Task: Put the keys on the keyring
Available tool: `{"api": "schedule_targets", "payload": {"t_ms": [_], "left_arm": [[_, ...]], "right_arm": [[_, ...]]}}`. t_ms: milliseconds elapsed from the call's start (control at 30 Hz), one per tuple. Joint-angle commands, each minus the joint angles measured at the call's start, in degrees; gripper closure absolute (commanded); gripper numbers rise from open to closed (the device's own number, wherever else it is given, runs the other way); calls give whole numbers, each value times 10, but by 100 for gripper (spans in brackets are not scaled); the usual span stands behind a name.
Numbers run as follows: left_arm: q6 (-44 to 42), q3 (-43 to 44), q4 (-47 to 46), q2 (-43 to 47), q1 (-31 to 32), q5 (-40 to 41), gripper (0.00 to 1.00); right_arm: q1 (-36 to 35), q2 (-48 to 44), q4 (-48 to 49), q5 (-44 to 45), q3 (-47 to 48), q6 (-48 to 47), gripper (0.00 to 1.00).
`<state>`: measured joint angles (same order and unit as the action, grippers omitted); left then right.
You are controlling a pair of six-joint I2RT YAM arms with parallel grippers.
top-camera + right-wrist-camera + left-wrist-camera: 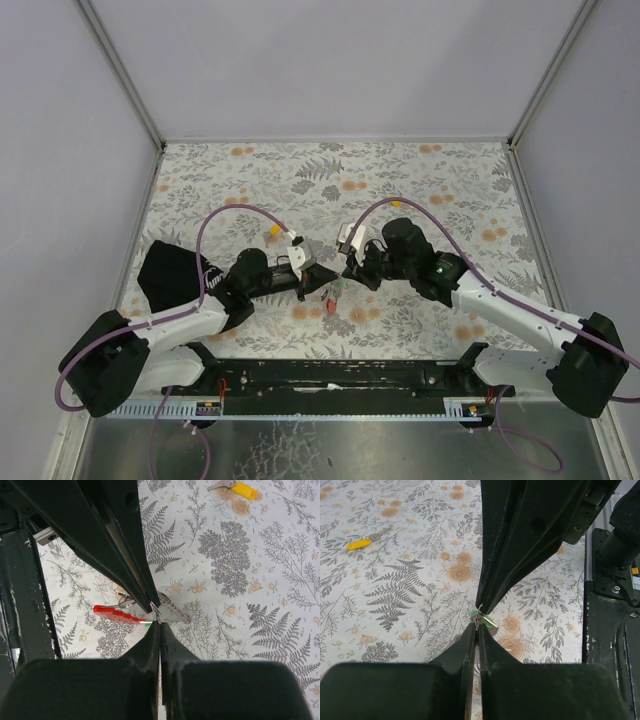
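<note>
We see the floral table [420,190] with both arms reaching in over its near middle, the two grippers tip to tip. The left gripper [478,621] has its fingers pressed together on the thin wire of the keyring. The right gripper [158,616] is likewise pinched tight on the keyring [118,614] (a red tab with a thin wire loop showing at the fingertips). The green key hangs below the two grippers. A yellow key [359,544] lies on the table farther back and left, well apart from them.
</note>
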<state>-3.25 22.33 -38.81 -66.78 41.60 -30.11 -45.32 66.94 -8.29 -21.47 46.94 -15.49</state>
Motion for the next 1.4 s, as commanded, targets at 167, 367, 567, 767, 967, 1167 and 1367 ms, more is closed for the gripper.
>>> {"api": "schedule_targets", "payload": {"t_ms": [167,367,567,767,967,1167,1367], "left_arm": [[3,-15,-53,11,-4,14,100],[11,-25,-74,30,-4,19,100],[18,-38,-102,48,-4,16,100],[43,-49,-159,35,3,6,100],[61,-63,-214,32,8,19,100],[76,-74,-262,28,11,30,100],[50,-76,-204,51,11,35,100]], "right_arm": [[21,10,-11,8,-16,14,100],[24,31,-3,-31,-19,24,100],[39,19,6,-63,-28,37,100],[39,53,35,-132,-14,49,100],[39,66,32,-159,-8,51,100],[39,86,19,-168,5,51,100],[39,64,-12,-120,21,30,100]]}}
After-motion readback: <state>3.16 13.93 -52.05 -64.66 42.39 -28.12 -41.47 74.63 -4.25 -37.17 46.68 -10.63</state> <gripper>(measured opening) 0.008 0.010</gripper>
